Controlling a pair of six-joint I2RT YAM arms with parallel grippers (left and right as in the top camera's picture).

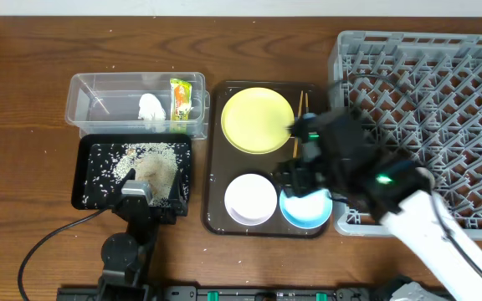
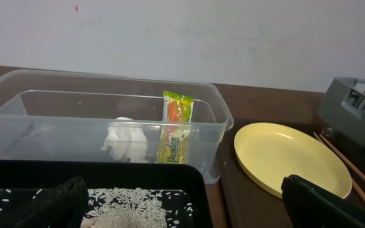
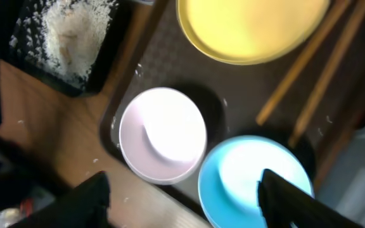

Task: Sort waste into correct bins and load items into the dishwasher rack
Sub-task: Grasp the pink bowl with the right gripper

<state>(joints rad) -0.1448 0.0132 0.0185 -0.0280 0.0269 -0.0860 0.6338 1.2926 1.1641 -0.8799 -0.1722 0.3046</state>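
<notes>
Rice grains (image 1: pixel 149 163) lie in the shallow black bin (image 1: pixel 86 176). The clear bin (image 1: pixel 99 88) behind it holds the paper wad (image 1: pixel 151 109) and the snack wrapper (image 1: pixel 179 99). My left gripper (image 1: pixel 136 196) is open and empty over the black bin's near edge; in the left wrist view (image 2: pixel 182 212) its fingers straddle the rice (image 2: pixel 132 202). My right gripper (image 1: pixel 302 177) is open and empty above the white bowl (image 3: pixel 162 134) and the light-blue bowl (image 3: pixel 246 177). The yellow plate (image 1: pixel 256 119) and chopsticks (image 1: pixel 300 104) lie beyond them. The white cup is out of view.
The plate, bowls and chopsticks sit on a dark-brown serving tray (image 1: pixel 216 167). The grey dishwasher rack (image 1: pixel 442 84) stands at the right, touching the tray's side. Stray rice grains lie on the wooden table near the tray (image 3: pixel 97 161). A cable (image 1: pixel 57 234) runs from the left arm.
</notes>
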